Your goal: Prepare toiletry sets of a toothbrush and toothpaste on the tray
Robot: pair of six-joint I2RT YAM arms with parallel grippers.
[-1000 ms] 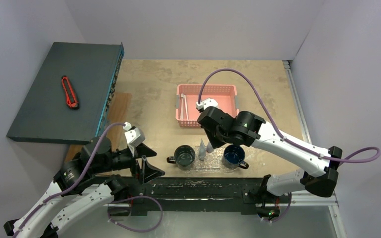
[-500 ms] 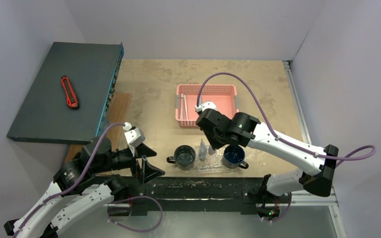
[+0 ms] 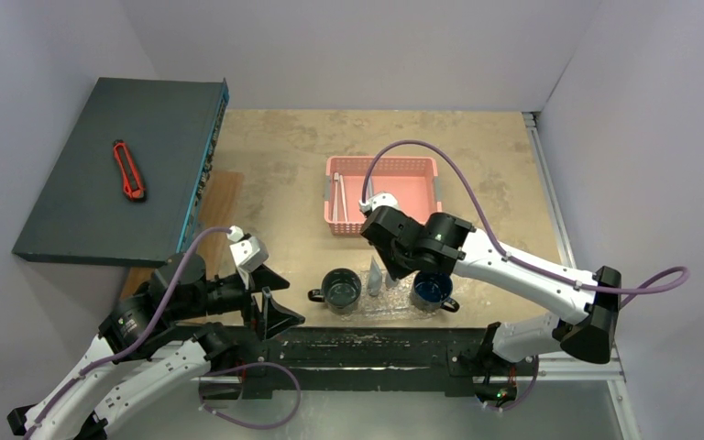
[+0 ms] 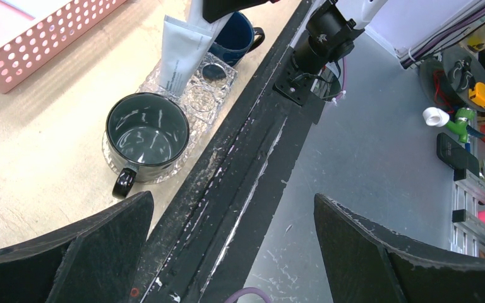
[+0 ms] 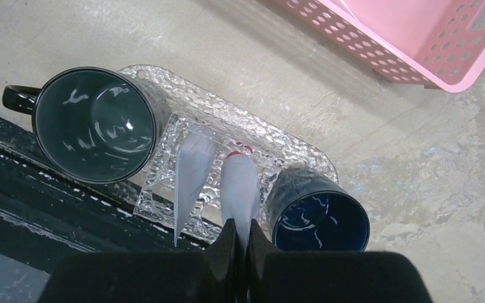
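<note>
L gripper (image 4: 232, 197) hangs spread wide, empty. On clear bumpy oval plastic tray (image 5: 290, 151): dark green mug (image 5: 95, 123), then one silvery-grey tube (image 5: 188, 170) standing. R gripper (image 5: 237, 237), now lower than a sec ago, pinches 2nd silvery tube (image 5: 240, 186), red cap (image 5: 235, 154) down on tray beside blue mug (image 5: 319, 218). Tube placement looks nearly done.

In the lower middle of the top view lies the tray (image 3: 390, 307). On it, the left mug (image 3: 340, 290) and right mug (image 3: 433, 290) stand at either end, with the left tube (image 5: 189, 170) and right tube (image 5: 240, 183) side by side between them. The basket (image 3: 383, 192) sits behind the tray, toward the frame's centre, with toothbrushes (image 3: 339, 197) in its left end.
</note>
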